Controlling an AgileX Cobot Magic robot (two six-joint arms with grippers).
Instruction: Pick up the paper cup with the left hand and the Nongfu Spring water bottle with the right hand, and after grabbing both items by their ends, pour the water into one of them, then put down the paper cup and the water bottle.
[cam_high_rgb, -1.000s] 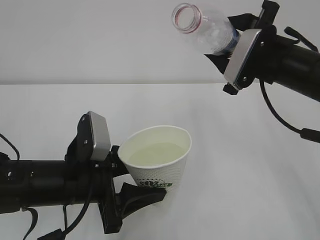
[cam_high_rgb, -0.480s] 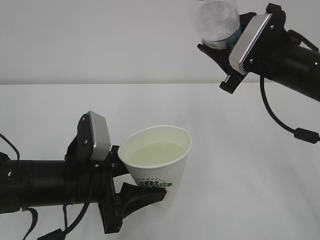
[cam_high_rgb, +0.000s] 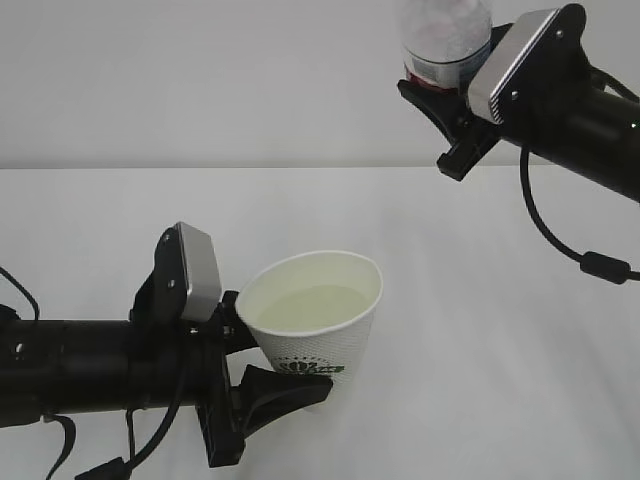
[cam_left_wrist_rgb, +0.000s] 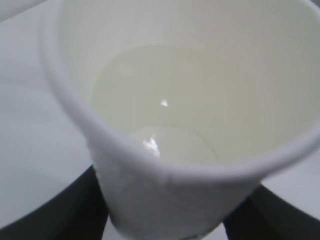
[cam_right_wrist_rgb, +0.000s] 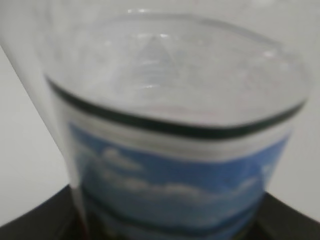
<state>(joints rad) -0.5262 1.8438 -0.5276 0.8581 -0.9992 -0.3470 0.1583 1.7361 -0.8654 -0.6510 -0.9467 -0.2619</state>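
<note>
White tabletop meets plain pale wall along one straight edge.

Two arms, both matte black and tubular. Left hand: black moulded fingers, curved and tapering; a silver-grey rounded rectangular plate with small dark screws on top of the wrist block. Black cables loop under the left arm. Right hand: same black fingers, same silver-grey plate with ribbed edge and screws. A thin black cable with a cylindrical bead hangs beneath the right arm.
</note>
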